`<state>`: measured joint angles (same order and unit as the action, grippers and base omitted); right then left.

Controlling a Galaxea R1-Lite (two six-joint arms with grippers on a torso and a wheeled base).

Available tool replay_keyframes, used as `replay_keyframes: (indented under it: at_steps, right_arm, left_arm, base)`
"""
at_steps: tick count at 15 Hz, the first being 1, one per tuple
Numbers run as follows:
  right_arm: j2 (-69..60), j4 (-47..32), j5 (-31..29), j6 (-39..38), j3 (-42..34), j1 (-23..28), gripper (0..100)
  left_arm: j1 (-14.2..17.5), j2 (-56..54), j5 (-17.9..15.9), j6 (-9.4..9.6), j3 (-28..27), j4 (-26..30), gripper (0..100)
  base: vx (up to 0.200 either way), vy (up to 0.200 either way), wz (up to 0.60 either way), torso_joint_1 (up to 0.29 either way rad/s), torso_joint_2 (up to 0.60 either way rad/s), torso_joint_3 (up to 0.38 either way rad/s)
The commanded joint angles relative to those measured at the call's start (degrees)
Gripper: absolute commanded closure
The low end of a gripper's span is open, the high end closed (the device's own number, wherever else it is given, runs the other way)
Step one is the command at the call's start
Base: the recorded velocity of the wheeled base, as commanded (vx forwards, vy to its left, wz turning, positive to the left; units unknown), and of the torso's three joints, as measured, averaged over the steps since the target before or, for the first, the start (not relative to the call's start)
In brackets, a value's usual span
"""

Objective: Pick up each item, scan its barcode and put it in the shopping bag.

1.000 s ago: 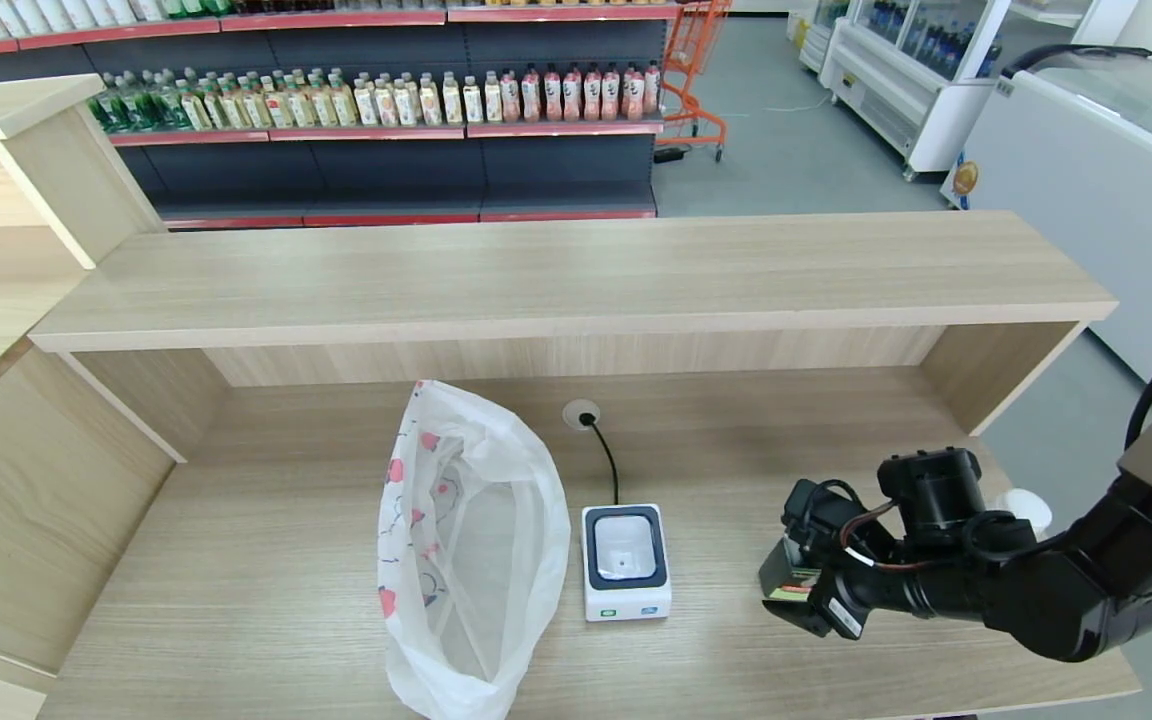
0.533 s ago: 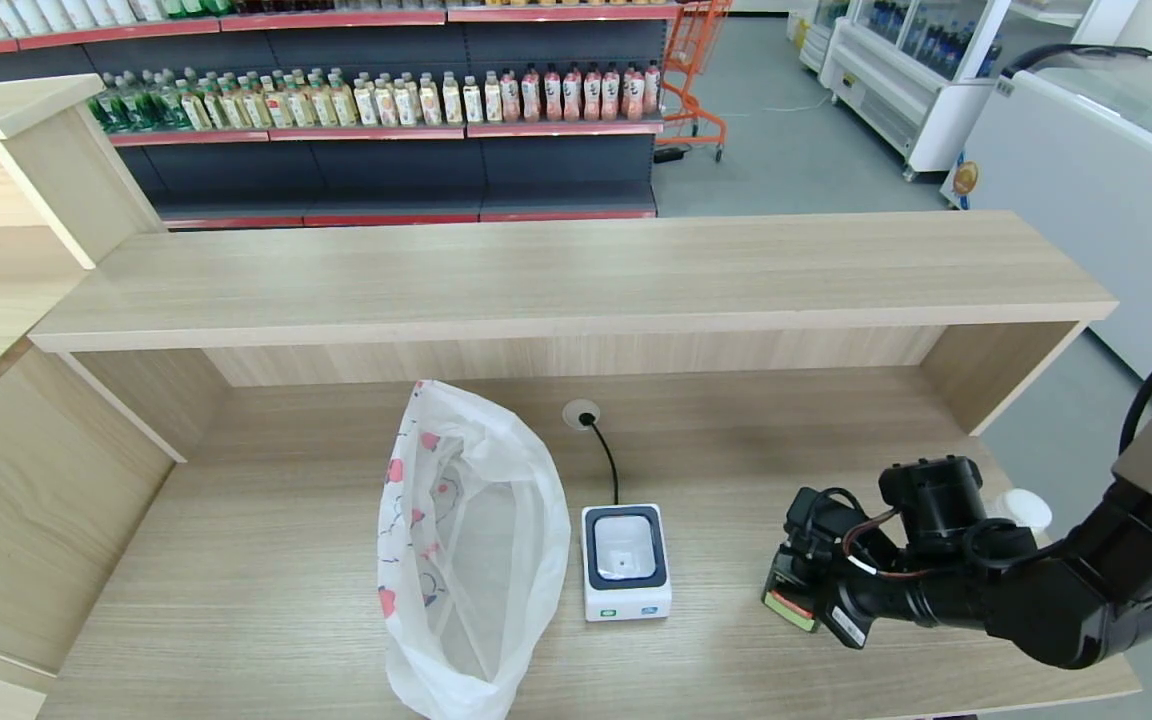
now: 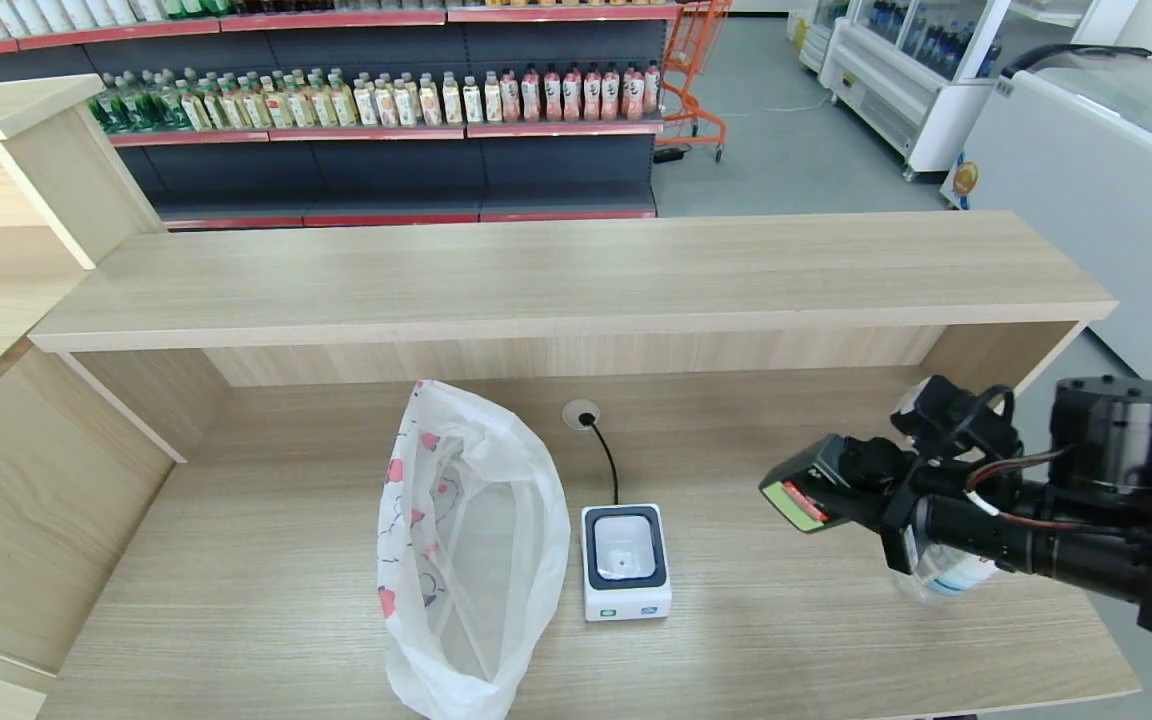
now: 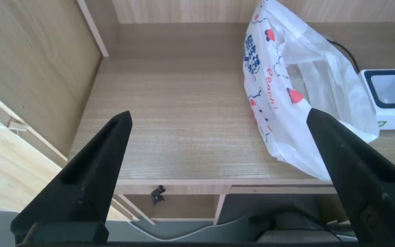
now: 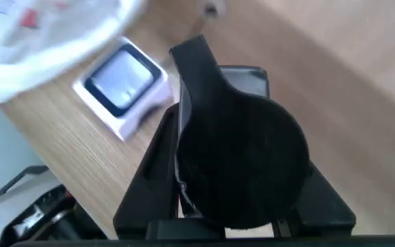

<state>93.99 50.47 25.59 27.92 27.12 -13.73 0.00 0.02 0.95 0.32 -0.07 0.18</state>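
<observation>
Right gripper (image 3: 818, 490): held above the light wood-grain counter (image 3: 266, 590), on the robot's right of the scanner. Its jaws are closed on a dark box-shaped item with a green and red end face (image 3: 794, 500). The item is clear of the counter surface, and its coloured end is turned toward the scanner side. It is apart from both the scanner and the bag.

Left gripper (image 4: 218, 116): positioned over the near edge of the counter (image 4: 177, 130). Its jaws stand wide apart with nothing between them, and it is well apart from the bag.

White translucent plastic shopping bag with red and blue print (image 3: 466, 560): lying on the counter just to the robot's left of the scanner, with its mouth open upward. It is also recorded in the left wrist view (image 4: 290, 89) and at the edge of the right wrist view (image 5: 46, 41).

White square barcode scanner with a dark-framed window (image 3: 624, 560): flat on the counter between the bag and the held item, window facing up. It is confirmed in the wrist views (image 4: 389, 92) (image 5: 122, 82). A black cable (image 3: 604, 455) runs from its rear to a round port in the counter.

A clear plastic bottle (image 3: 936, 580) lies on the counter beneath the right arm. It is partly hidden.
</observation>
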Motion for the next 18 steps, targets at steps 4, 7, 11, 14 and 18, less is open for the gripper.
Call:
replay_keyframes:
  at_steps: [4, 7, 11, 14, 18]
  right_arm:
    - [-6.7, 10.6, 36.9, 45.7, -8.2, -1.2, 100]
    - [-6.2, -4.8, 38.5, 71.4, -7.1, -2.4, 100]
    - [-3.9, -3.3, 38.1, 92.9, -5.3, -9.5, 100]
    - [-7.6, -3.5, 38.0, 103.9, -6.2, -11.4, 100]
    - [-0.4, -4.2, 38.0, 117.7, -4.9, -22.7, 100]
  left_arm:
    - [0.0, 0.0, 0.0, 0.03, 0.0, 0.0, 0]
    - [0.0, 0.0, 0.0, -0.05, 0.0, 0.0, 0]
    - [0.0, 0.0, 0.0, 0.03, 0.0, 0.0, 0]
    - [0.0, 0.0, 0.0, 0.03, 0.0, 0.0, 0]
    - [0.0, 0.0, 0.0, 0.03, 0.0, 0.0, 0]
  base:
    - [0.0, 0.0, 0.0, 0.0, 0.0, 0.0]
    - [0.0, 0.0, 0.0, 0.0, 0.0, 0.0]
    - [0.0, 0.0, 0.0, 0.0, 0.0, 0.0]
    - [0.0, 0.0, 0.0, 0.0, 0.0, 0.0]
    - [0.0, 0.0, 0.0, 0.0, 0.0, 0.0]
